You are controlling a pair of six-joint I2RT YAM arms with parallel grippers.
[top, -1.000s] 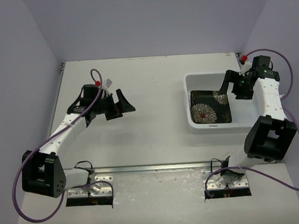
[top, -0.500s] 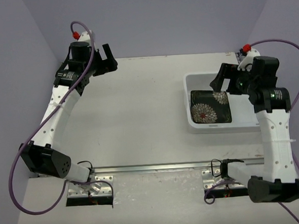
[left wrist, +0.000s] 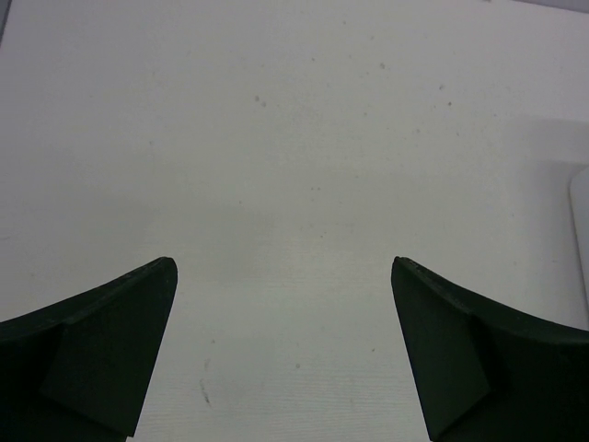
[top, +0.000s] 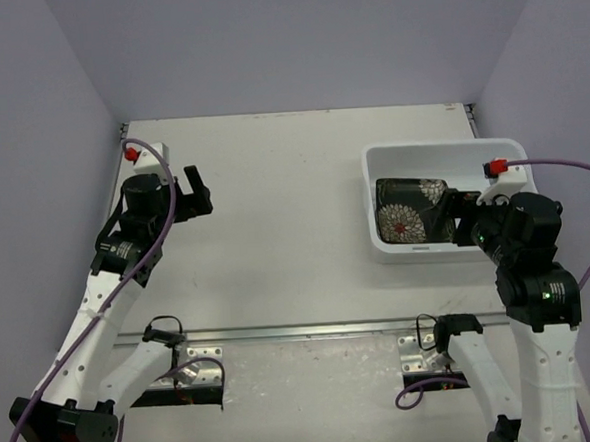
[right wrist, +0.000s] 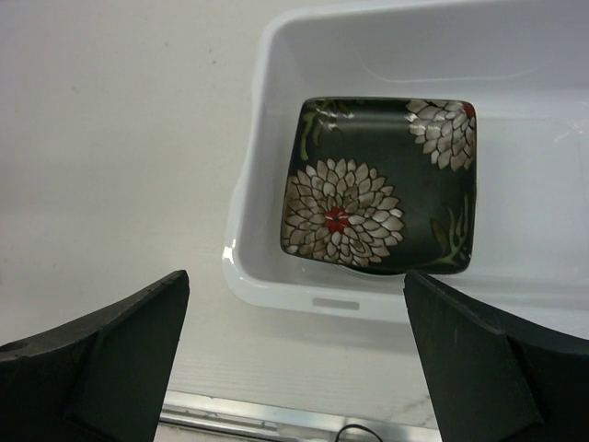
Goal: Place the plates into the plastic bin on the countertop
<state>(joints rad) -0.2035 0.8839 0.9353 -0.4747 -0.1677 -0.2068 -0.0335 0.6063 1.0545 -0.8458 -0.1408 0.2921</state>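
top view: the left tool (top: 195, 192) hangs over the left part of the off-white surface (top: 276, 242), its jaws released and holding nothing. the right tool (top: 449, 215) sits over the near right part of the bin (top: 421, 150), also spread and empty. a square black plate (top: 403, 212) lies flat inside the bin, in its left half. the bin's long axis runs left to right. the right arm is much the nearer one, and the left tool is well apart from it across the surface. no plate shows on the bare surface.

left wrist view: two dark fingers stand wide apart, with only matte, faintly speckled surface between them.

right wrist view: the plate lies straight ahead of the open jaws, slightly to the right. it is glossy, with rounded corners and pale chrysanthemums with red centres. the bin wall is smooth, milky plastic with a lipped rim. i cannot tell whether more plates lie under the black one. the placing looks finished or close to it.
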